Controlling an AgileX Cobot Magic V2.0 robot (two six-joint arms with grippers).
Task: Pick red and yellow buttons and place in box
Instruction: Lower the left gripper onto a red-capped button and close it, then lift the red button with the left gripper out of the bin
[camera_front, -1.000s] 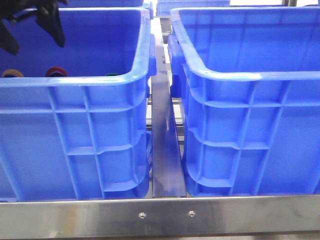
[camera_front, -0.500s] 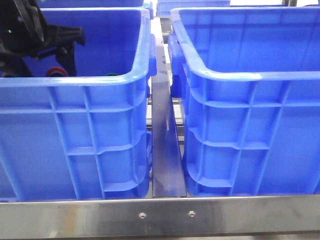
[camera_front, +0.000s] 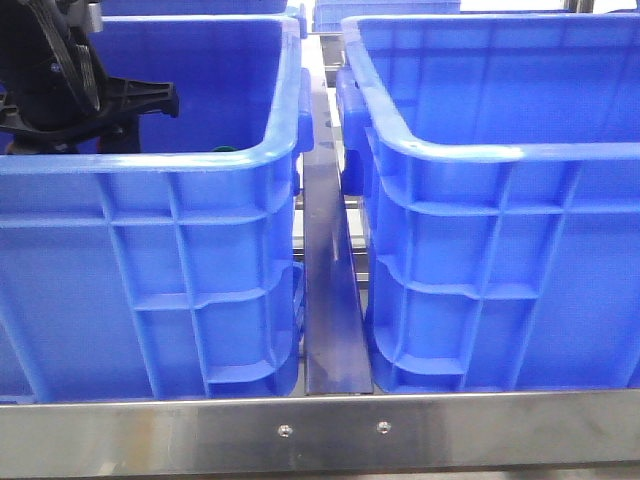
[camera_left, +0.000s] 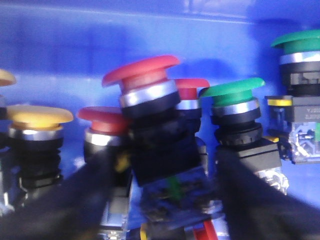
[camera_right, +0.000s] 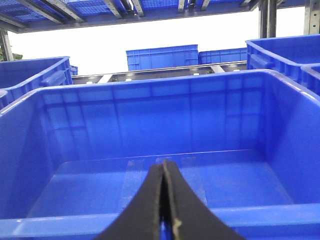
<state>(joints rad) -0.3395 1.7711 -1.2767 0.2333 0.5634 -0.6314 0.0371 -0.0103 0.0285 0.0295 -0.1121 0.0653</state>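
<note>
My left gripper (camera_left: 170, 200) is down inside the left blue crate (camera_front: 150, 165), open, with one dark finger on each side of the black body of a tilted red button (camera_left: 142, 70). A yellow button (camera_left: 37, 116) stands to one side, with two more red buttons (camera_left: 102, 115) close by. In the front view only the left arm (camera_front: 60, 90) shows; its fingers and the red and yellow buttons are hidden behind the crate wall. The box (camera_front: 500, 150), the right blue crate, is empty. My right gripper (camera_right: 163, 165) is shut and empty, in front of that box (camera_right: 150, 100).
Two green buttons (camera_left: 232, 89) stand beside the red ones; one green cap (camera_front: 222, 150) peeks over the left crate's rim. A metal rail (camera_front: 330, 300) runs between the two crates. More blue crates (camera_right: 162, 57) stand behind on the rack.
My left arm has come down and to the right into the left crate. It now hides the yellow and red buttons that showed over the rim.
</note>
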